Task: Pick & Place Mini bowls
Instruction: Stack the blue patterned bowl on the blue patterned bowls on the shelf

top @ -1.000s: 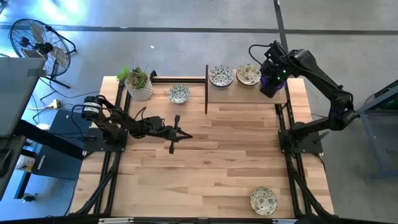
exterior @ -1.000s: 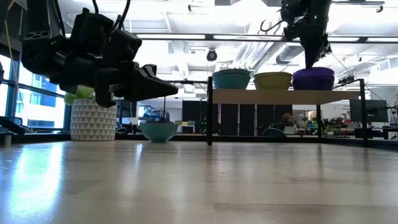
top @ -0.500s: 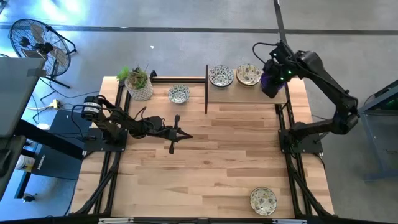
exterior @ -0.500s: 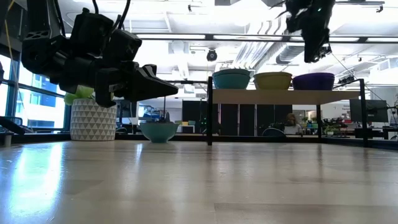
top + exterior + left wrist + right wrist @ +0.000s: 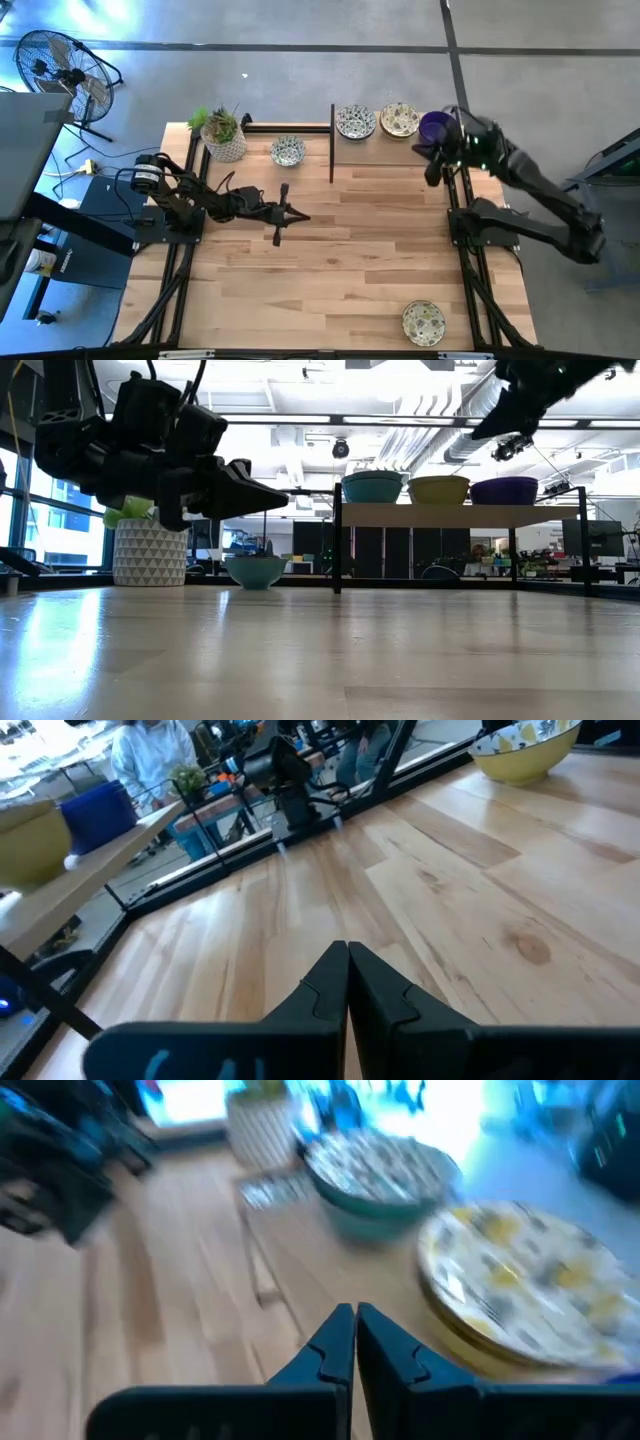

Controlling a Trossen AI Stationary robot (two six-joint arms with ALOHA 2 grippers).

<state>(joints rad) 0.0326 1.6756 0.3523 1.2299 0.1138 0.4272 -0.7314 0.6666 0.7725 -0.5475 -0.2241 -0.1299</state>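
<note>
Three mini bowls stand in a row on the raised shelf at the table's far side: a white patterned one, a cream patterned one and a purple one at the right end. Another patterned bowl rests on the table beside the plant pot. One more rests near the front right corner. My right gripper is shut and empty, just on the near side of the purple bowl, high above the shelf in the low view. My left gripper is shut and empty above the table's left middle.
A white textured pot with a green plant stands at the far left. The shelf's black frame post stands upright between the pot side and the shelf. A floor fan stands beyond the table. People show in the room behind, in the left wrist view.
My right gripper has risen off the purple bowl at the shelf's right end and drawn back toward the table's near edge, tipping from pointing down to slanting. The purple bowl stays on the shelf. My left arm has kept still.
</note>
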